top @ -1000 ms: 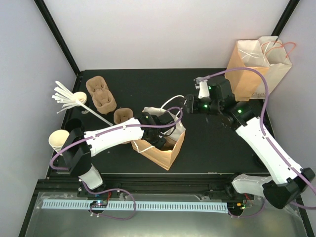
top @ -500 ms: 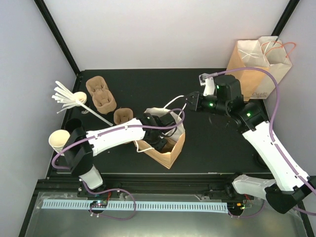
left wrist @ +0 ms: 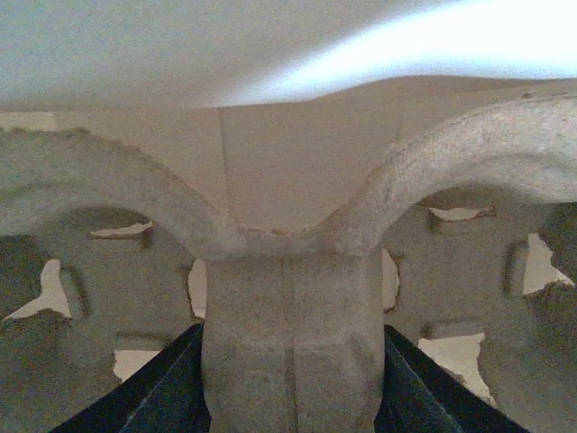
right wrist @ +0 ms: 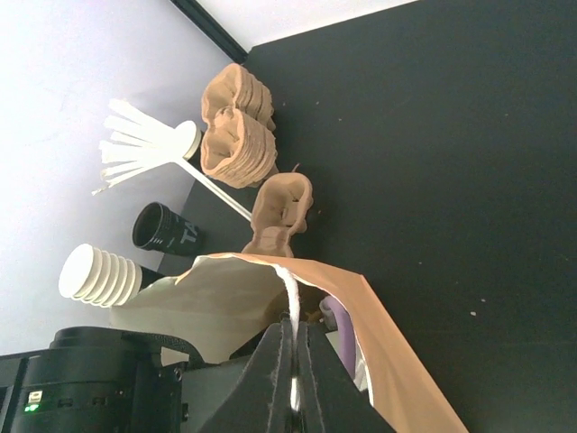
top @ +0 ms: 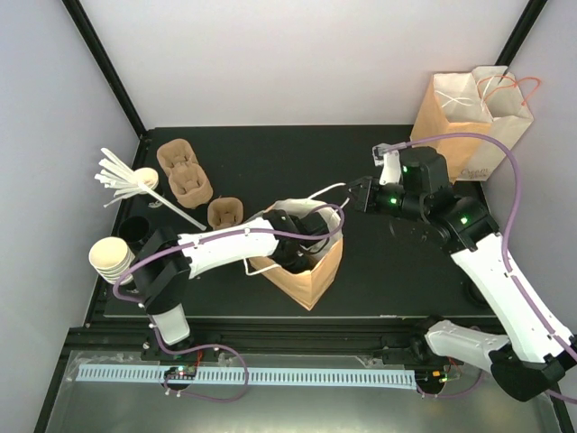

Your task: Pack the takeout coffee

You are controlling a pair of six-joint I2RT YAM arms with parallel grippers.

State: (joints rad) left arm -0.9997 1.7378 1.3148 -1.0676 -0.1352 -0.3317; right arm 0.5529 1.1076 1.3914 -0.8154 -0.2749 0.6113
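Observation:
A brown paper bag stands at the table's front middle, also in the right wrist view. My left gripper is down inside it, shut on the middle post of a grey pulp cup carrier. Its dark fingers flank that post. My right gripper is shut on the bag's white handle and holds it out to the right; in the right wrist view, the right gripper pinches the cord. The takeout coffee, a small dark cup, stands at the left edge, half hidden by my left arm.
Pulp cup carriers and a single one lie at the back left. White stirrers lie beside them. A stack of lidless cream cups sits at the left edge. A second paper bag stands at the back right.
My right gripper has moved right with the handle, pulling the bag's mouth open and upright. My left gripper has gone deeper into the bag.

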